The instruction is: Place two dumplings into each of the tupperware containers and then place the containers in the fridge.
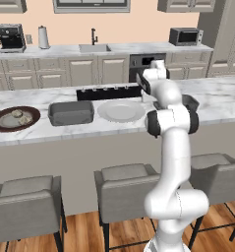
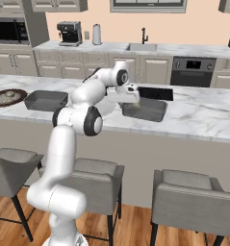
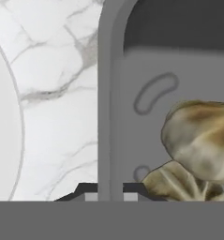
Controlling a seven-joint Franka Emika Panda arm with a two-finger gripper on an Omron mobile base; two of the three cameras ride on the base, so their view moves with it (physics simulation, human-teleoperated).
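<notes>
We see our two-finger gripper [image 3: 110,191] with its jaws drawn narrow on the flared rim of a grey rectangular lidless tub [image 3: 111,93], where two beige-tan mottled dumplings [image 3: 197,140] lie touching each other on the floor inside. On the white marbled desk [image 1: 222,106] a second grey tub [image 1: 71,112] sits between a white round plate [image 1: 121,110] and a dark brown round plate [image 1: 34,115], and that dark plate carries two more dumplings [image 1: 20,116].

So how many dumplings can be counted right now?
4: two on the brown plate, dumplings and; two inside the right tub, dumplings and. None seem hidden.
</notes>
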